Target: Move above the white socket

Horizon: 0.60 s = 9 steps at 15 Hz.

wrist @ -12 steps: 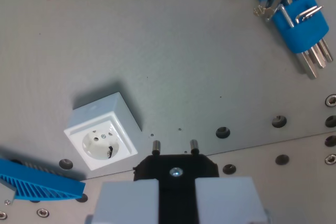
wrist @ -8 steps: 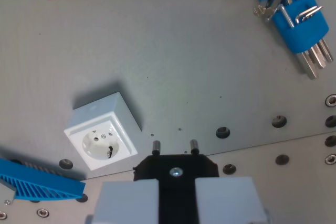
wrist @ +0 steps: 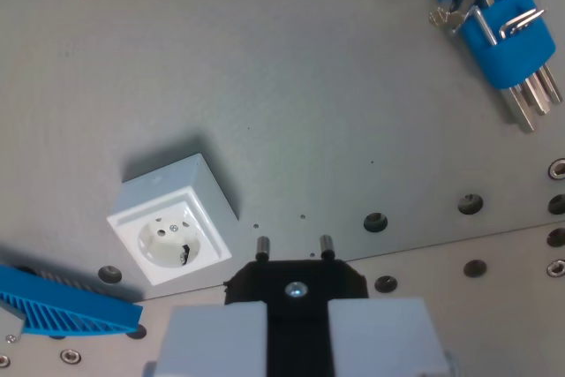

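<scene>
White socket point(wrist: 172, 222) lower left; grey table point(wrist: 291, 103), faint red lines upper left; blue holder point(wrist: 490, 15) upper right; black plug point(wrist: 296, 284) bottom centre.

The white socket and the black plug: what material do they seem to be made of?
The white socket looks like matte moulded plastic: an even white, with soft edges. The black plug in the claw seems dull black plastic; its two pins look metal, grey and slightly shiny.
</scene>
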Motion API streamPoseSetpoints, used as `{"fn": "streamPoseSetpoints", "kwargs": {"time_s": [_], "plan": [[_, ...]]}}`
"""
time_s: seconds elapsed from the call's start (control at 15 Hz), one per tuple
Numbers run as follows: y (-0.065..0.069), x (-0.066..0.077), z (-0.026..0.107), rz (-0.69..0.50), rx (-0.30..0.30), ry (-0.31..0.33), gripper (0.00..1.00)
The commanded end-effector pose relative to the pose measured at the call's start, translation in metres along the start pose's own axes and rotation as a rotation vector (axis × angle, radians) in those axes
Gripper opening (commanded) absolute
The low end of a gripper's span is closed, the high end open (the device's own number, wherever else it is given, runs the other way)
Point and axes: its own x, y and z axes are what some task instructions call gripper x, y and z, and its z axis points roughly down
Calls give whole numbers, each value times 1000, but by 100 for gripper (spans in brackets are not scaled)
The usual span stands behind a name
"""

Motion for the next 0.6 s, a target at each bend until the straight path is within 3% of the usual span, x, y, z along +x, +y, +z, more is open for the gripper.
{"fn": "streamPoseSetpoints", "kwargs": {"time_s": [0.07, 0.6], "plan": [[-3, -5, 6, -45, 3, 11, 0], [-21, -33, 42, -169, 8, 62, 0]]}}
